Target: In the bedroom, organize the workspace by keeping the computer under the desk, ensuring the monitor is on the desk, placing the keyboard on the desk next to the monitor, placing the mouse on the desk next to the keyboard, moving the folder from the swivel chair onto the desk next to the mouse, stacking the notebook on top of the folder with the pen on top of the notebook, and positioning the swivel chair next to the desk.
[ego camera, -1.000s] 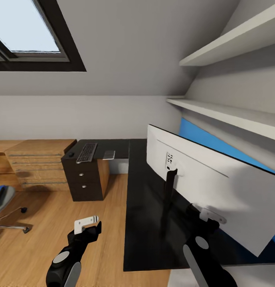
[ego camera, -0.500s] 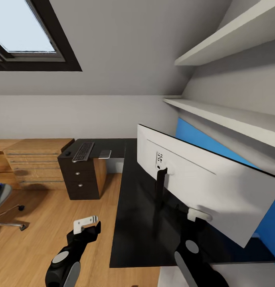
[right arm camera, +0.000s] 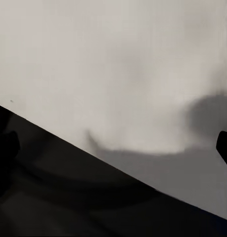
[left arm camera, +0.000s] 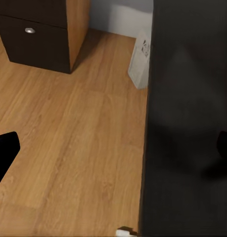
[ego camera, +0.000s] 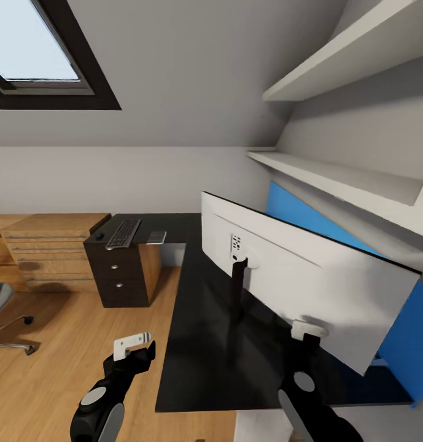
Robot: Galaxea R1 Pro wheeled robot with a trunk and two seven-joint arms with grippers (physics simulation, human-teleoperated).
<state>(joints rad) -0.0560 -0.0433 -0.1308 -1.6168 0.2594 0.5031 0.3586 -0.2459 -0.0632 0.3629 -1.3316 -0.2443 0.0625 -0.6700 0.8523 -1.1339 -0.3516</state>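
The monitor [ego camera: 297, 276] stands on the black desk [ego camera: 199, 350] with its white back toward me, on a thin black stand [ego camera: 237, 291]. My right gripper [ego camera: 308, 334] is open at the monitor's lower edge; the right wrist view has the white back [right arm camera: 118, 64] just ahead of the spread fingers [right arm camera: 224, 148]. My left gripper [ego camera: 132, 345] hangs open over the floor beside the desk. The keyboard [ego camera: 123, 233] and the mouse [ego camera: 99, 236] lie on the desk's far wing. The white computer [left arm camera: 140, 64] sits on the floor at the desk's edge. The swivel chair [ego camera: 1, 307] is at the far left, with a sliver of blue on its seat.
A small grey flat item [ego camera: 156, 237] lies beside the keyboard. Black drawers [ego camera: 118, 276] stand under the far wing, a wooden cabinet [ego camera: 51, 252] to their left. A blue wall panel [ego camera: 407, 344] and white shelves [ego camera: 334, 178] are behind the monitor. Wooden floor [ego camera: 64, 344] stretches to the left.
The whole picture has slid left, so the camera has moved. Both grippers keep their places relative to me, the right one still at the monitor's lower edge.
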